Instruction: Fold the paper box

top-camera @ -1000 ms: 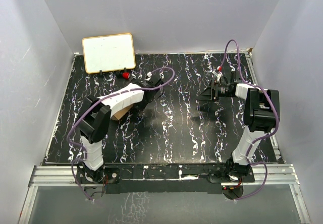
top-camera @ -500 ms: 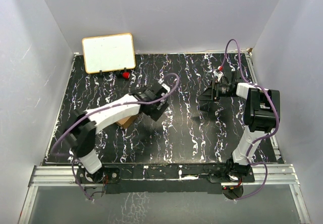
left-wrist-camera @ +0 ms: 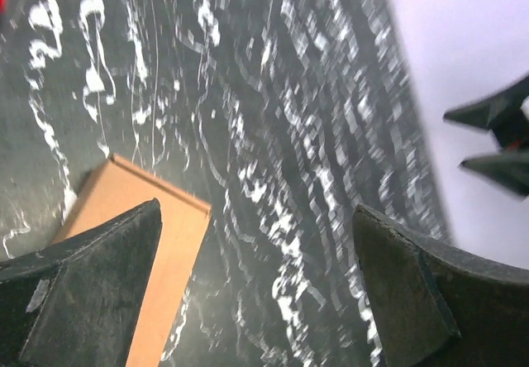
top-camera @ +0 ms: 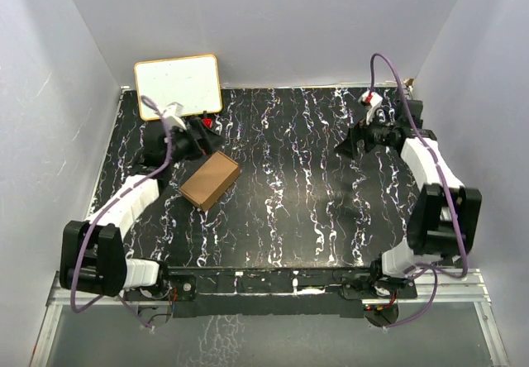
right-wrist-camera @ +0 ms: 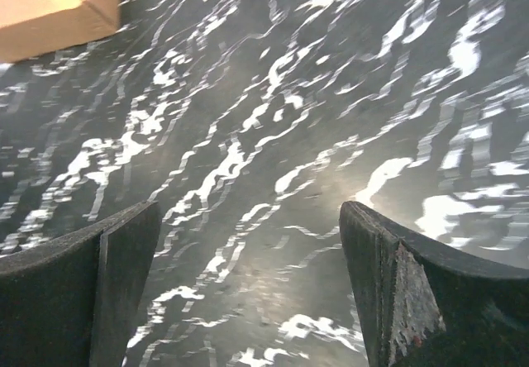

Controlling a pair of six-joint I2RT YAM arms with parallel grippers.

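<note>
The paper box (top-camera: 211, 180) lies on the black marbled table (top-camera: 289, 210) as a closed brown carton, left of centre, with nothing touching it. My left gripper (top-camera: 198, 141) hovers just behind it, open and empty. In the left wrist view a corner of the box (left-wrist-camera: 140, 235) shows under the left finger, and the jaws (left-wrist-camera: 256, 210) stand wide over bare table. My right gripper (top-camera: 350, 146) is far to the right, open and empty. Its wrist view has the box (right-wrist-camera: 50, 3) at the top left, well away from the gripper (right-wrist-camera: 248, 210).
A white board with a tan frame (top-camera: 178, 86) leans at the back left, with a small red object (top-camera: 207, 121) at its foot. Grey walls close in the table on three sides. The right gripper's fingers (left-wrist-camera: 496, 135) show at the right edge of the left wrist view.
The left arm has swung off the box toward the back left, uncovering it, and its jaws have opened fully. The right arm has drawn back toward the far right with its jaws wider.
</note>
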